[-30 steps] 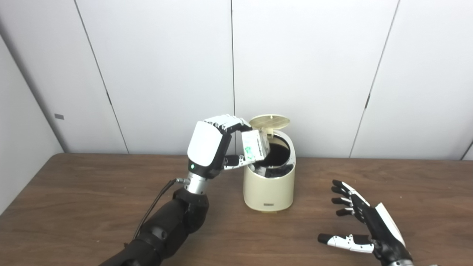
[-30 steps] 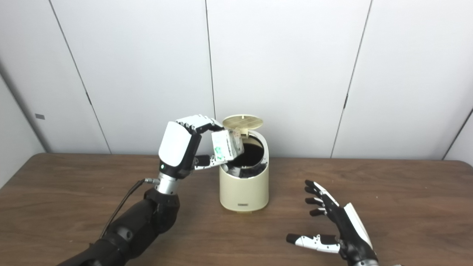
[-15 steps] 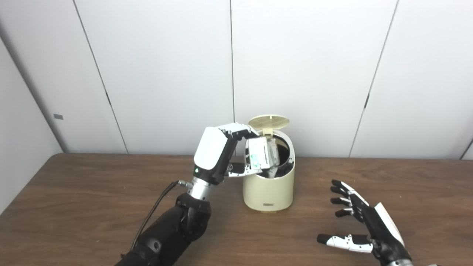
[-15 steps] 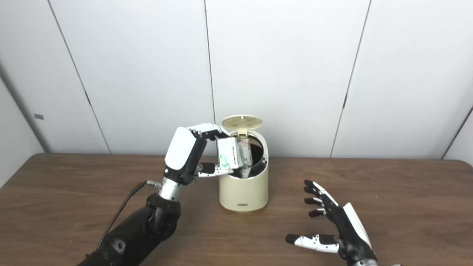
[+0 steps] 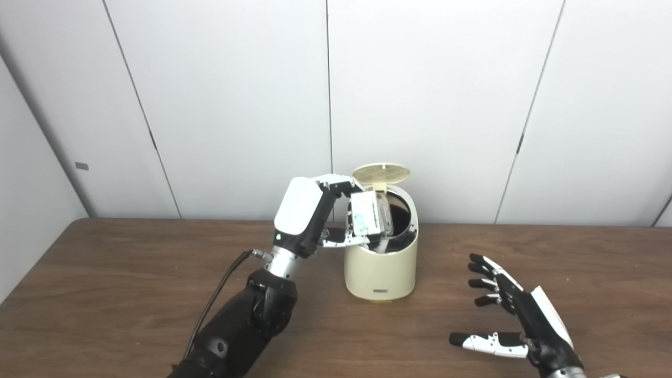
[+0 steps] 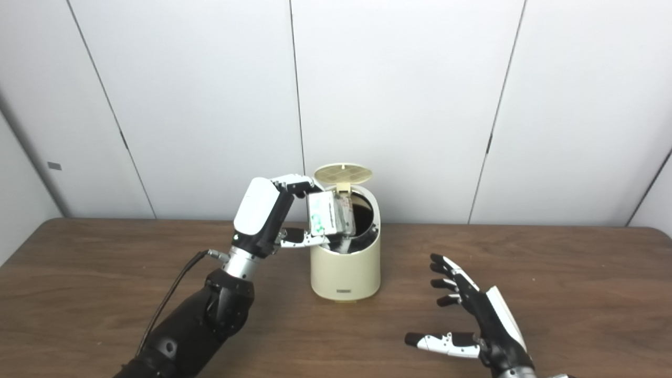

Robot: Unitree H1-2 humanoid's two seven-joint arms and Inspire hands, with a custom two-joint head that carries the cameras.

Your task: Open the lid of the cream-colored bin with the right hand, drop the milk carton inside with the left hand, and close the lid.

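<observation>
The cream-colored bin [image 5: 380,270] stands mid-table with its round lid [image 5: 381,172] flipped up at the back, its dark inside showing. My left hand [image 5: 310,218] is shut on the white milk carton [image 5: 367,220] with green print and holds it tilted at the bin's left rim, partly over the opening. The same shows in the right eye view: carton [image 6: 328,219], bin [image 6: 345,270], left hand [image 6: 262,215]. My right hand [image 5: 517,320] is open and empty, fingers spread, low over the table to the right of the bin and apart from it.
The brown wooden table [image 5: 105,294] runs under everything. White wall panels [image 5: 236,105] stand close behind the bin. A black cable [image 5: 218,299] hangs along my left forearm.
My left hand has moved the carton at the bin's left rim a little further over the opening, and now sits slightly lower than at first. The right hand and lid have not moved.
</observation>
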